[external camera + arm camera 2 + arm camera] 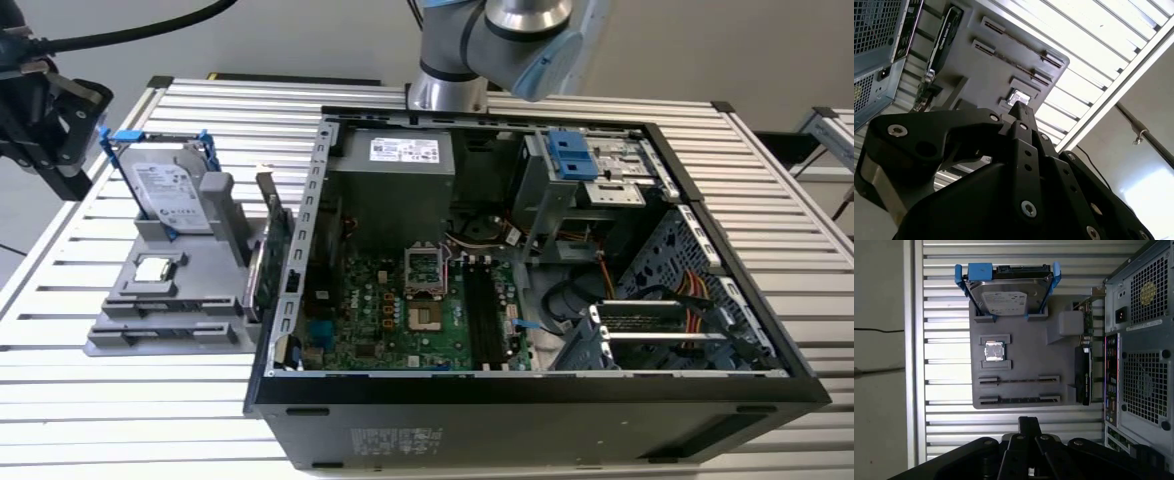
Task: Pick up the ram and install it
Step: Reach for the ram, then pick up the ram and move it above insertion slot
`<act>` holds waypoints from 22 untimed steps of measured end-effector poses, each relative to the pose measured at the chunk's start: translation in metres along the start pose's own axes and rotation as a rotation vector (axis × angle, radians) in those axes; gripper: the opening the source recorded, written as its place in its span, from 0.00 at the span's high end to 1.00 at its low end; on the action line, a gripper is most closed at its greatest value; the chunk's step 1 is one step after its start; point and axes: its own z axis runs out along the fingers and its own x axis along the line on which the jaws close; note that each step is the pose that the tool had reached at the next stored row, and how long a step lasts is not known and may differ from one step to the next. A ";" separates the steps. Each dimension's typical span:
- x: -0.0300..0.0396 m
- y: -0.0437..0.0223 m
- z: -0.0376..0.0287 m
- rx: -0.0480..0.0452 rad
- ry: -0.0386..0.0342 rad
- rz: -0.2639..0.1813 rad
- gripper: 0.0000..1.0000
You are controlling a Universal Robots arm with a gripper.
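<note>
The ram (1019, 400) seems to be the thin dark strip standing on edge in the grey holder's (1059, 360) slot farthest from the hard drive; a second slot beside it also holds a thin dark strip. My gripper (67, 170) hangs at the exterior view's far left, off the holder's outer side and well away from the ram. In both wrist views its black fingertips (1029, 424) (1021, 107) meet with nothing between them. The black motherboard slots (487, 315) lie inside the open computer case (747, 385).
On the grey holder (120, 340) stand a silver hard drive (171, 195) in a blue-clipped frame, a processor chip (156, 268) and a green expansion card (271, 255) beside the case wall. The slatted table (120, 410) ends just past the holder.
</note>
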 end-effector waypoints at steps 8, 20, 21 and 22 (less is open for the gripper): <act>0.0000 0.0000 -0.0002 -0.0006 0.0023 -0.043 1.00; 0.0000 0.0000 -0.0001 -0.0014 0.0041 -0.083 1.00; 0.0000 0.0000 -0.0001 -0.0015 0.0042 -0.084 1.00; 0.0001 0.0000 -0.0001 -0.0015 0.0043 -0.087 1.00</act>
